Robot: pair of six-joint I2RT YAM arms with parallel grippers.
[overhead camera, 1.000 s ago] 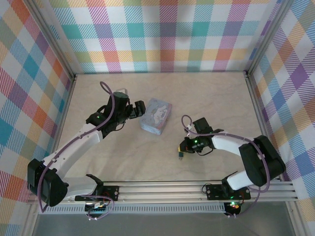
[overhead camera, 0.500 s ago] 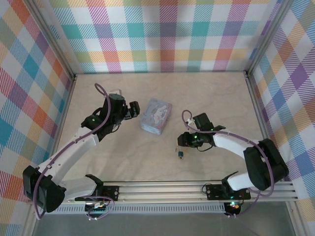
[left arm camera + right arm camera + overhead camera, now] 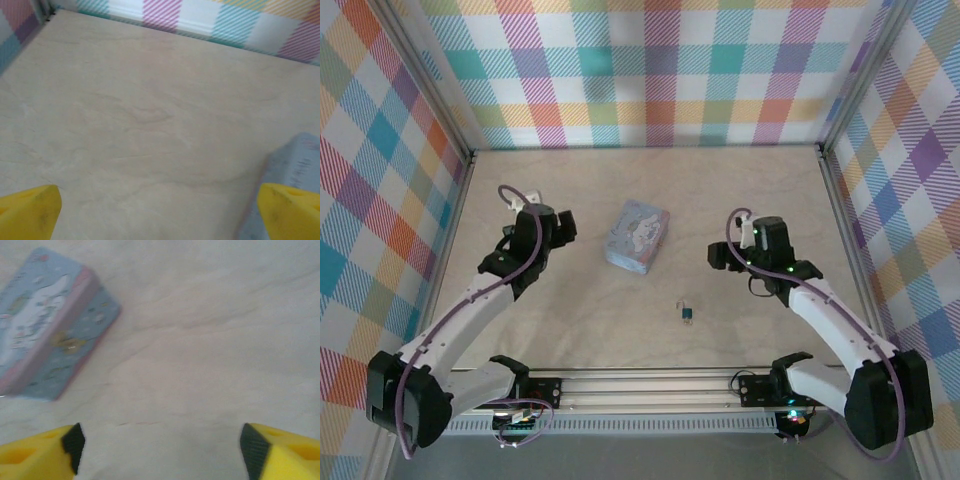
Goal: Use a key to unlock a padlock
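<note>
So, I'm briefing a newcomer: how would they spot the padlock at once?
On the pale table, find the pale blue tin near the middle. Towards the near edge, slightly right of it, lies the padlock: tiny, dark blue with a silvery loop, far smaller than the tin.

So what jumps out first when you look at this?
Bright checked walls wrap the table. The pale blue tin sits mid-table between the left gripper and right gripper, both open. A tiny padlock lies alone toward the near edge.
</note>
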